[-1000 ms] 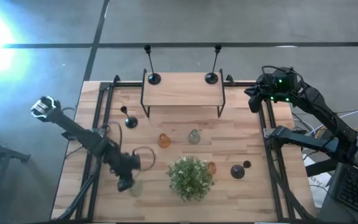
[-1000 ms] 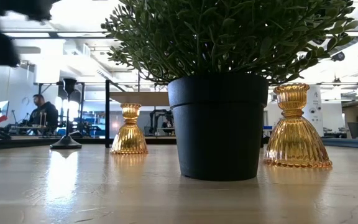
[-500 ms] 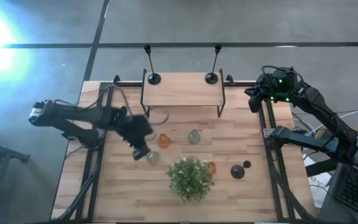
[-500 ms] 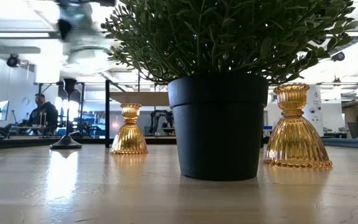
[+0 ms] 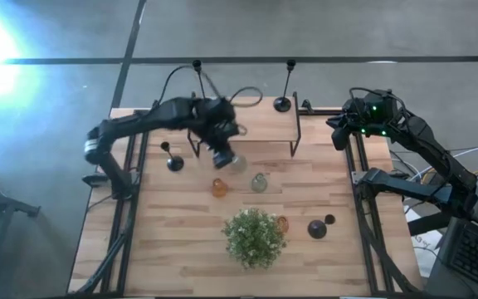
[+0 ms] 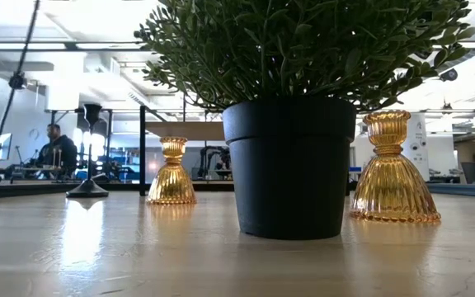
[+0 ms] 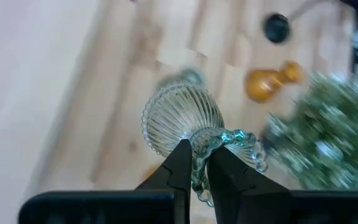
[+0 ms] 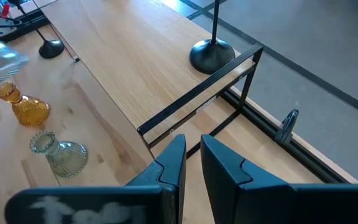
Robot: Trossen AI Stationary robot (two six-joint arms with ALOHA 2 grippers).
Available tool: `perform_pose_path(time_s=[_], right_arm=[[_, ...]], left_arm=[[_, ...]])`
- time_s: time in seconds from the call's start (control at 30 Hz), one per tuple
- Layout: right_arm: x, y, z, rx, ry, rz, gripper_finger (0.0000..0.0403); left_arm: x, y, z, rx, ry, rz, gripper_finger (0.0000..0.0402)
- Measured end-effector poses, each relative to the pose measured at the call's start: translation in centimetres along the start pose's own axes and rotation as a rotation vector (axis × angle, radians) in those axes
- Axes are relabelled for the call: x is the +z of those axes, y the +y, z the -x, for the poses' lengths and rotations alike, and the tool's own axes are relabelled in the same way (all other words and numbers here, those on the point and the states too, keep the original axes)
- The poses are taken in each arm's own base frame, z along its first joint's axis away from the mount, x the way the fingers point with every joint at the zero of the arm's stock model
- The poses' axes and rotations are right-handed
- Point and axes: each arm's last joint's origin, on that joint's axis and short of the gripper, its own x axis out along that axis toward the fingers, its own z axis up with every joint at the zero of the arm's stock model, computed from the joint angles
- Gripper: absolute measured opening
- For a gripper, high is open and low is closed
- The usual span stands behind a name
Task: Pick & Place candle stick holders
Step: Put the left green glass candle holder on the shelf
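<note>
My left gripper [image 5: 222,155] hovers over the near edge of the raised wooden shelf [image 5: 256,120], shut on a pale green glass candle stick holder [image 7: 180,121]. My right gripper [image 8: 191,155] waits shut at the far right, over the table's corner [image 5: 338,137]. On the table stand an amber holder [image 5: 219,188], another pale green one [image 5: 259,182], a short black one [image 5: 173,162], an amber one [image 5: 282,224] and a black one [image 5: 317,228]. A tall black holder [image 5: 282,101] stands on its round base at the shelf's far edge. My left gripper pinches the beaded rim of the holder's cup end [image 7: 197,163] between its two fingers. The fingers slant down from above. The holder is lifted clear of table and shelf, tilted, with its ribbed wide base [image 7: 179,121] pointing away from the fingers.
A bushy green plant [image 5: 254,237] in a black pot [image 6: 291,165] stands near the table's front middle. Black metal rails [image 5: 131,183] run along both table sides. The shelf rests on thin black legs [image 8: 197,99]. Beyond the table, people sit in the room.
My left gripper has risen from the table's near left and swung toward the far edge and the right, up to the shelf, turning as it went. The pale green holder has gone with it, lifted clear of the table.
</note>
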Motion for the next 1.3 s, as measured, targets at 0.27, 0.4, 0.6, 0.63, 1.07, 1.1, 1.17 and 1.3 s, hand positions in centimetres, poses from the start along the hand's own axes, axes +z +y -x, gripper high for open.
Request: perform_pose_path(time_s=[0.27, 0.4, 0.6, 0.63, 1.07, 1.1, 1.17, 1.3], right_arm=[[0.0, 0.0, 0.0, 0.000, 0.000, 0.004, 0.0043], [0.0, 0.0, 0.0, 0.000, 0.000, 0.031, 0.0043], [0.0, 0.0, 0.0, 0.000, 0.000, 0.057, 0.0043], [0.0, 0.0, 0.0, 0.000, 0.000, 0.057, 0.0043], [0.0, 0.0, 0.0, 0.000, 0.000, 0.055, 0.0043], [0.0, 0.0, 0.0, 0.000, 0.000, 0.055, 0.0043], [0.0, 0.0, 0.0, 0.000, 0.000, 0.053, 0.0043], [0.0, 0.0, 0.0, 0.000, 0.000, 0.053, 0.0043]], left_arm=[[4.3, 3.2, -0.3, 0.077, -0.037, 0.014, 0.0033], [5.4, 3.9, 0.0, 0.138, -0.041, 0.016, 0.0033], [6.6, 4.7, -0.3, 0.217, -0.047, 0.023, 0.0033], [6.8, 4.8, -0.5, 0.222, -0.044, 0.022, 0.0033], [6.4, 6.3, -1.5, 0.358, 0.028, 0.083, 0.0033], [6.4, 6.3, -1.5, 0.358, 0.028, 0.085, 0.0033], [6.4, 6.3, -1.5, 0.358, 0.027, 0.085, 0.0033], [6.4, 6.4, -1.5, 0.389, 0.027, 0.085, 0.0049]])
